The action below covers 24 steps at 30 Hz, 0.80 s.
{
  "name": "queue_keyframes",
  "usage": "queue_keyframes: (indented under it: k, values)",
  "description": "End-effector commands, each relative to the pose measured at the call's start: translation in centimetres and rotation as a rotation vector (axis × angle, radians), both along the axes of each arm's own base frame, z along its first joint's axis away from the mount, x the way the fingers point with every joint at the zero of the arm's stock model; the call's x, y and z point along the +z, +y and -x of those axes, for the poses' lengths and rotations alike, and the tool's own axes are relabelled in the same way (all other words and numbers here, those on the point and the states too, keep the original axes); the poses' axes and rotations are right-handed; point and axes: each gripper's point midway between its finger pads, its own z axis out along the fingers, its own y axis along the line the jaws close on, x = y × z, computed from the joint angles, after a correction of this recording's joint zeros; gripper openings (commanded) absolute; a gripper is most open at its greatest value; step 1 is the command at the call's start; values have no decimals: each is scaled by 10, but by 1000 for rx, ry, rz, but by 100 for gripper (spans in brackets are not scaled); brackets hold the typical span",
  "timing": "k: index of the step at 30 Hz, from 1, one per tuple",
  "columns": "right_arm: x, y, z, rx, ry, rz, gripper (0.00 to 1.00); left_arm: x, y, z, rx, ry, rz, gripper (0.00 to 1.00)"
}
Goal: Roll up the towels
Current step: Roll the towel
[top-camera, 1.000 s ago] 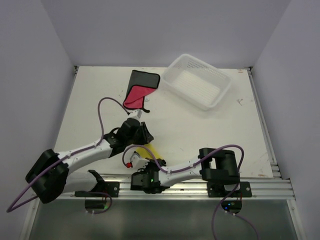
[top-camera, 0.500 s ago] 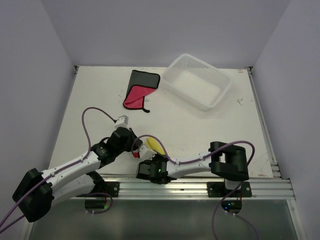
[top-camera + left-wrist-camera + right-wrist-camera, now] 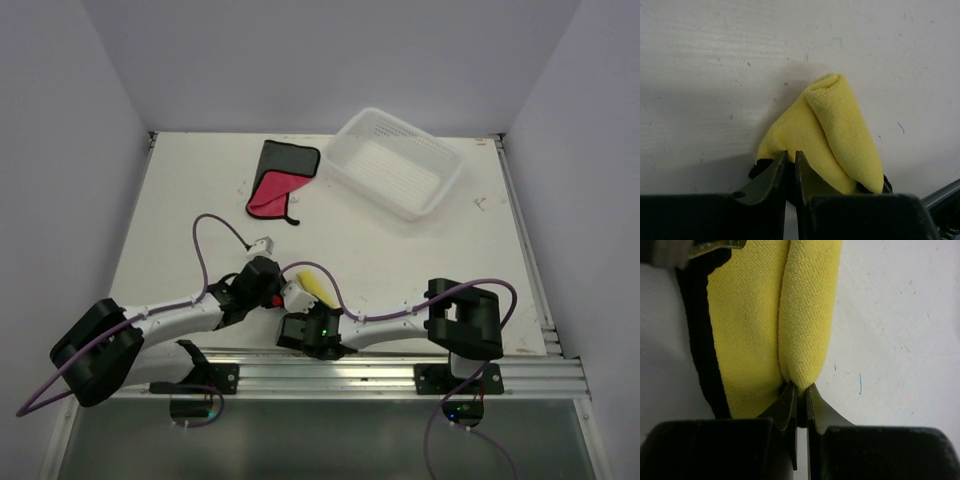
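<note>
on my overhead view both arms were bent low over the near part of the surface, their wrists crowded together around the yellow towel. the towel lay bunched just ahead of the two bases, a little left of centre. it was folded into a thick ridge with a flatter flap beside it, and a black edge showed underneath.

the left tool had its fingers drawn almost together, with only a thin slit between them. their tips sat on the towel's near edge where the yellow met the black trim, and it looked to me like they were pinching that edge. the right tool was squeezed tight on the end of the thick ridge, and the cloth puckered where the two fingers met it. from the right wrist i could also see a metal finger of the other arm at the top left corner, by the towel's far end.

the red and black towel lay well apart at the far side of the surface, partly folded, with red showing below and black above. its upper right corner was just beside the white basket, which sat at an angle right of it. i could not tell whether the two were touching.
</note>
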Motion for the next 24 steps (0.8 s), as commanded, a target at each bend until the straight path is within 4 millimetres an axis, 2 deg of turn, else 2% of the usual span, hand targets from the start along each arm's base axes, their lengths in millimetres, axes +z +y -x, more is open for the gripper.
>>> queue_keyframes:
  k: [1,5,10,17,24]
  values:
    - [11,8,5,2,22,-79,0,-5,12,-10,39,3,-120,15]
    - [14,3,5,7,25,-71,0,-22,28,-8,71,32,-214,12]
    - [16,-2,6,16,5,-44,0,-28,30,-11,92,32,-227,8]
    - [12,4,8,34,-30,29,0,-24,28,-24,110,-3,-219,3]
    - [15,1,3,21,-71,111,0,-14,39,-42,129,-49,-290,1]
